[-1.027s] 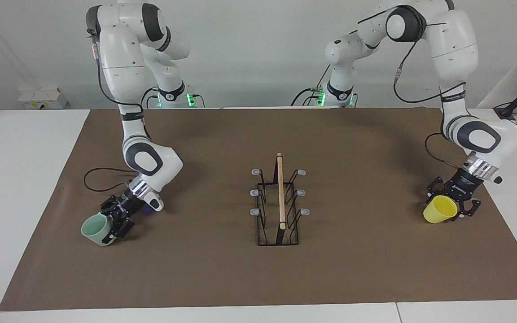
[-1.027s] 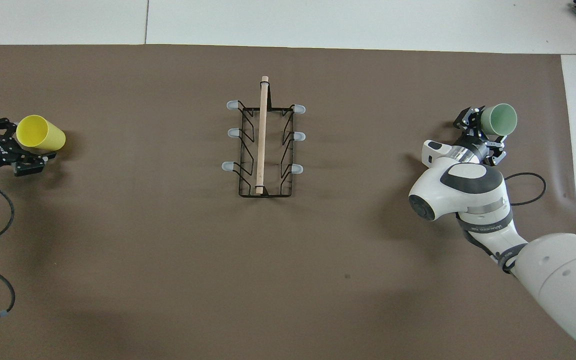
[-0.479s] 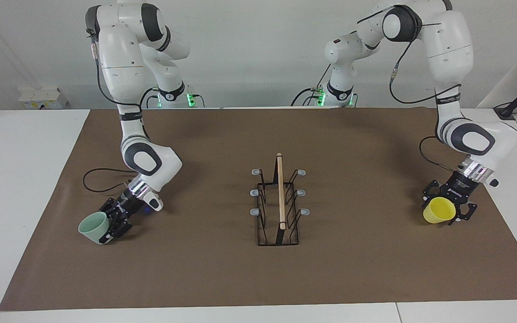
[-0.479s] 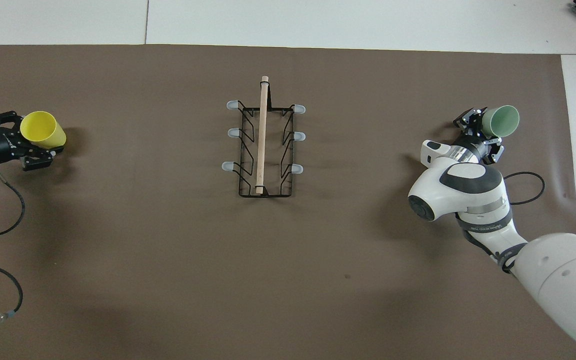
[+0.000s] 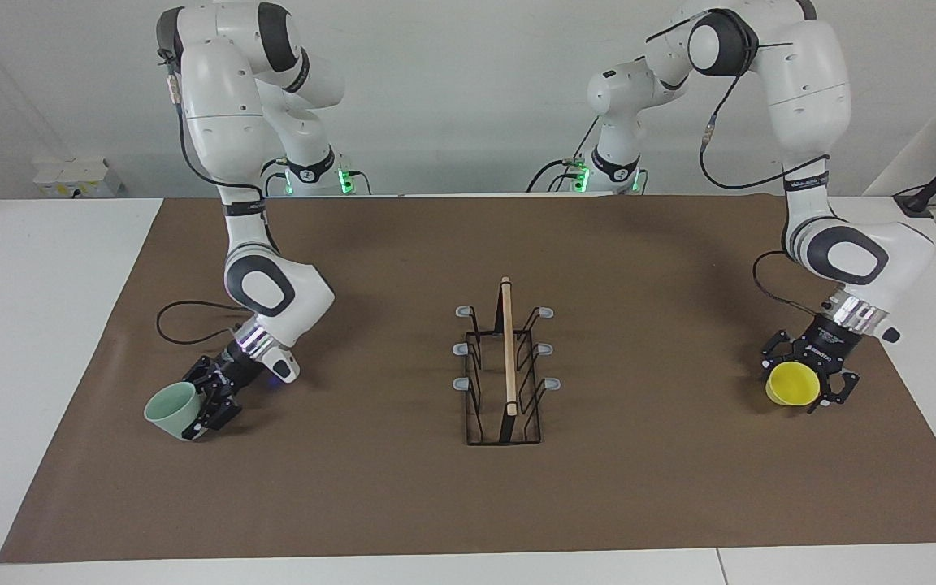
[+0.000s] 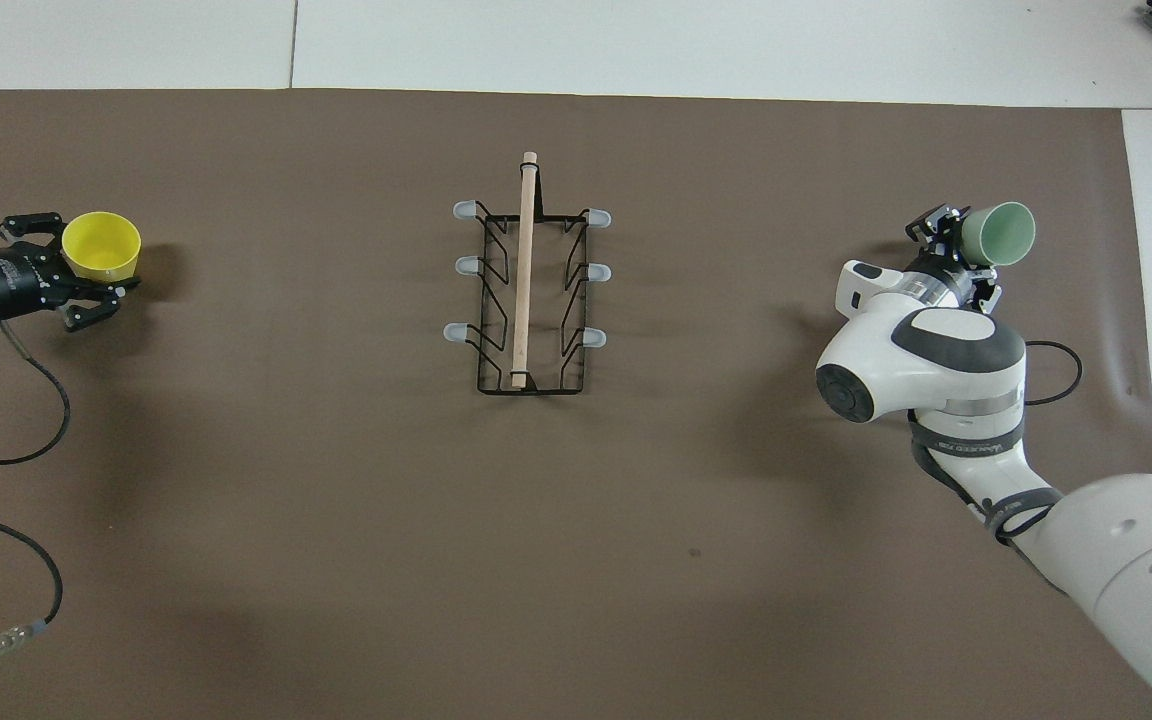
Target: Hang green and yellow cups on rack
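Holding one cup each, both arms work at the table's ends. The left gripper (image 5: 805, 382) has its fingers closed on the yellow cup (image 5: 792, 383), low over the brown mat (image 5: 639, 455) at about three o'clock from the rack (image 5: 504, 374) in the facing view, mouth turned up toward the camera. The right gripper (image 5: 210, 400) clamps the green cup (image 5: 172, 409) at about nine o'clock, tilted, mouth pointing away from the rack. Both grips sit on the cup walls, probably so each cup can be turned mouth-down over a grey-tipped prong (image 5: 552, 383). All six prongs are bare.
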